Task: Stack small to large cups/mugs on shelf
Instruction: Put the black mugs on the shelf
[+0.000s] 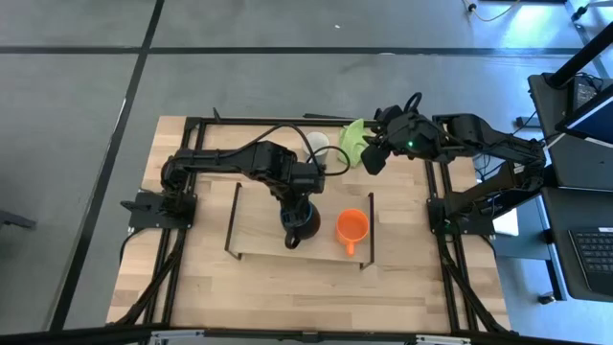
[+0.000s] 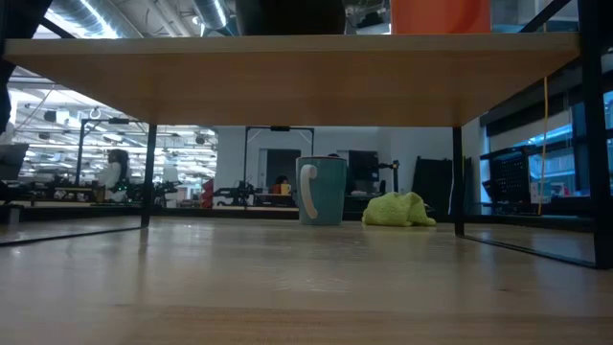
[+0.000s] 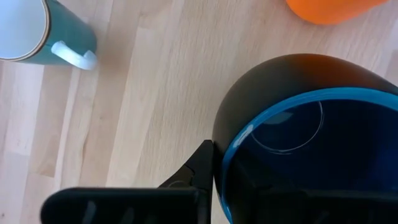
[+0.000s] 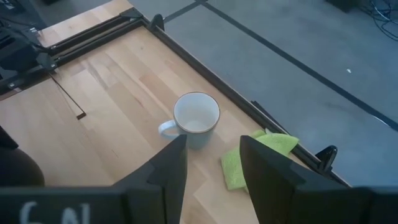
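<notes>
The light-wood shelf [image 1: 259, 244] stands mid-table. The small orange mug [image 1: 351, 227] stands upright on its right part. My left gripper [image 1: 292, 230] is shut on the dark blue mug [image 3: 298, 155] just left of the orange one, over the board. The larger mug [image 4: 196, 118], grey-teal outside with a white inside and handle, stands on its base on the tabletop behind the shelf. It also shows in the low view [image 2: 321, 190]. My right gripper [image 4: 214, 174] hovers open and empty above the table's far right, over that mug and a lime-green cloth [image 4: 258, 155]. My left gripper holds the dark blue mug by its rim and wall [image 3: 219, 163], coming from above and pointing down. One finger [image 3: 200, 173] lies against the outside of the wall; the other is lost in the dark inside. The mug is upright, its base at the board's top [image 2: 287, 29].
Thin black rails [image 1: 228, 220] close the shelf's two short ends. Black frame bars run along the table's left, right and far edges [image 1: 441, 192]. The green cloth [image 1: 356, 139] lies at the far edge beside the large mug. Bare wood lies in front of the shelf.
</notes>
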